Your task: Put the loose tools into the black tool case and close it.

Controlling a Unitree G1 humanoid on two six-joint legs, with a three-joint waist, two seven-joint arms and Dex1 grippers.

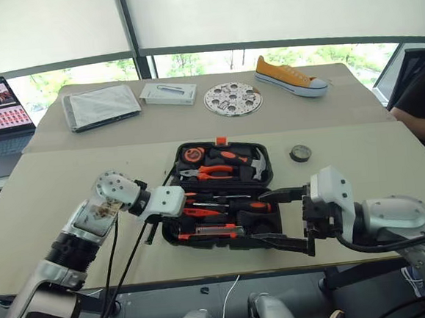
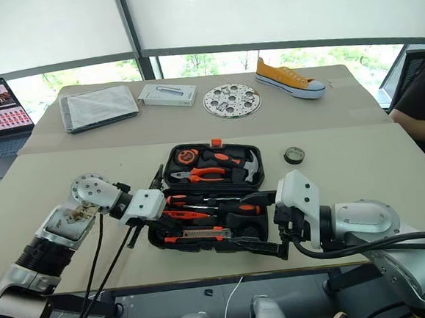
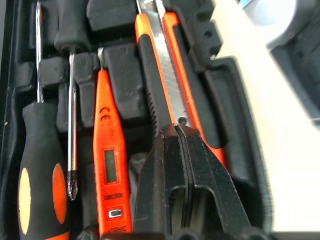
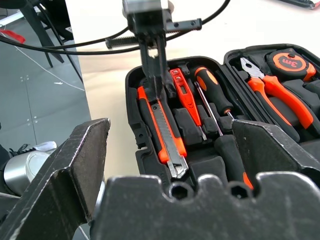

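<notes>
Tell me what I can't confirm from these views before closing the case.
- Utility knife: its rear end is hidden by the shut left gripper in the left wrist view; pressing or just touching, can't tell.
- Tool case: near part covered by the open right gripper in the right wrist view.
- Tape roll: too small for detail.

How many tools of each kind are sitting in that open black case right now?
Screwdrivers: 2
Utility knife: 1
Tester pen: 1
Pliers: 1
Tape measure: 1
Hammer: 1
Total: 7
The small tape roll still lies outside the case, on the table.
</notes>
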